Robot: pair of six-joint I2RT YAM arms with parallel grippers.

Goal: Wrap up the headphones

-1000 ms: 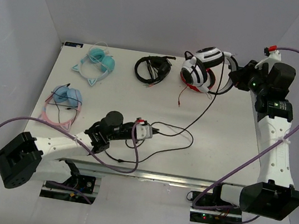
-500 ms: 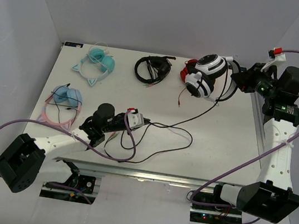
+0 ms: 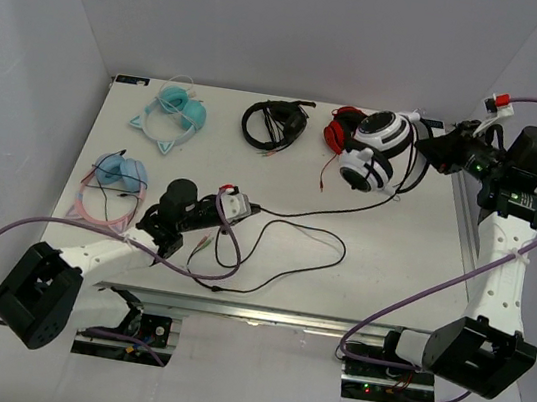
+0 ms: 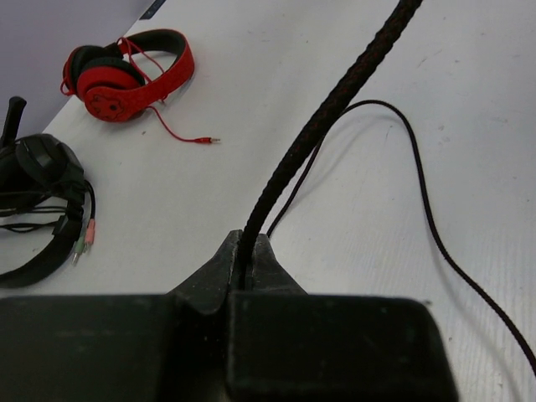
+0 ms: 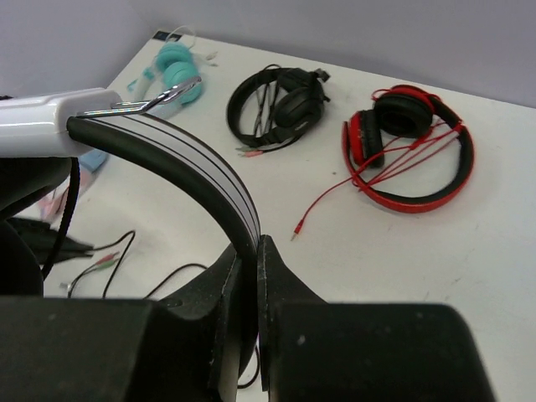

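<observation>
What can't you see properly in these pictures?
- Right wrist view: only the headband of the headphones shows. The ear cups are cut off by the left edge.
- Left wrist view: the cable runs off the top edge, so its far end is out of sight.
- Top view: the red headphones are partly hidden behind the headphones.
- Top view: the cable's plugs are too small to see in detail.
</observation>
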